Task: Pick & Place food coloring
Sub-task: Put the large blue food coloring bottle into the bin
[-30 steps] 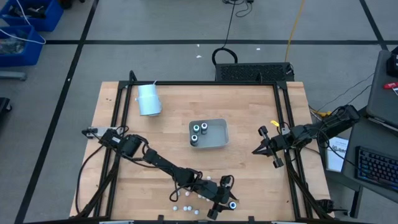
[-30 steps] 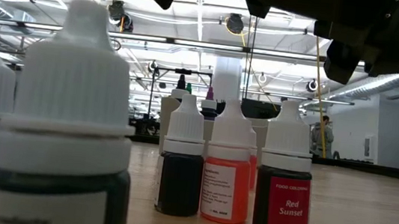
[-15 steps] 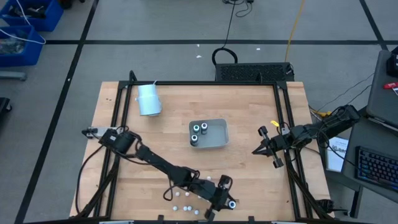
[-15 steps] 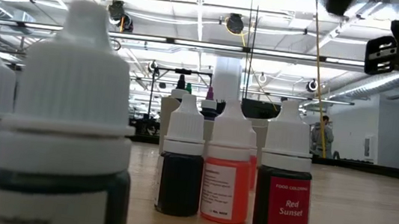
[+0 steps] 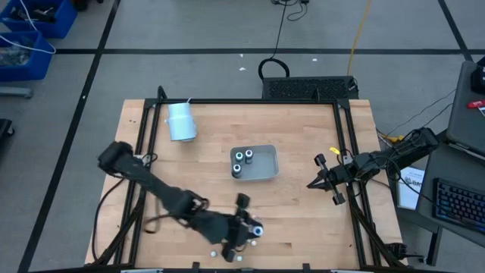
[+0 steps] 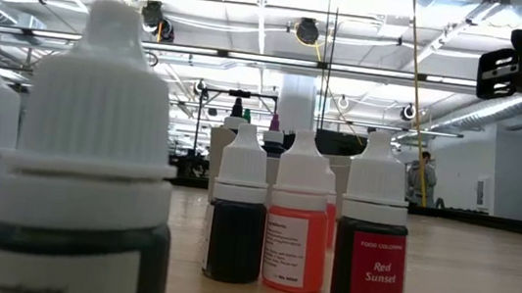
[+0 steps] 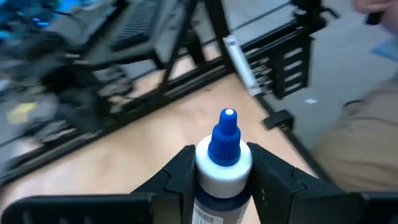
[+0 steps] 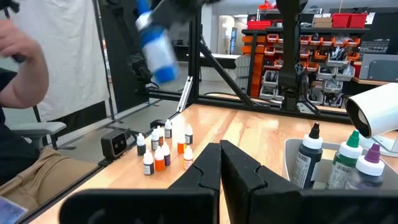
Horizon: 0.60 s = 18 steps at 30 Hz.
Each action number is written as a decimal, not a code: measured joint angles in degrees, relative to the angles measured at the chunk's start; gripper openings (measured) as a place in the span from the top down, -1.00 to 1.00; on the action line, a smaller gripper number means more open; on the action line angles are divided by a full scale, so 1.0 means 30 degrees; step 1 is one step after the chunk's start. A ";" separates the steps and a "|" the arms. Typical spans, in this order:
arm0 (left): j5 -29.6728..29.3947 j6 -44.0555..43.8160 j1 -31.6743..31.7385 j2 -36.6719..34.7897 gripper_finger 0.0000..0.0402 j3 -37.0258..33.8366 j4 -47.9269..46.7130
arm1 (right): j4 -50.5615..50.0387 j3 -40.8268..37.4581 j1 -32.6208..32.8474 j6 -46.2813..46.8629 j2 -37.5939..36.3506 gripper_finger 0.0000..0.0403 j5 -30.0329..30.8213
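— How is the scene covered from above?

— The whole table point(image 5: 303, 220) is seen straight down from overhead, with floor on three sides.

— And at table height?

— A level view is taken across the wood into the room, with small bottles point(image 6: 298, 220) standing very close to the lens.

— What is seen from the wrists?

— The left wrist view is pointed along the table's edge, a blue-capped bottle point(image 7: 224, 155) filling its foreground. The right wrist view is aimed across the table at the same cluster of small bottles point(image 8: 163, 149), seen from farther off, with the tray point(image 8: 292, 158) nearer.
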 joint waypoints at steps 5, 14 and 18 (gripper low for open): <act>-0.2317 0.0297 -0.1085 -0.2277 0.40 -0.1096 -0.0527 | 0.0007 0.0000 0.0000 0.0036 0.0000 1.00 -0.0001; -0.0059 0.1578 0.0243 -0.6868 0.40 -0.8553 0.5301 | 0.0118 -0.0006 0.0000 0.0063 0.0000 1.00 0.0000; 0.2294 0.2149 0.1509 -0.9474 0.40 -1.2968 0.9673 | 0.0011 0.0000 0.0000 0.0128 0.0000 1.00 0.0000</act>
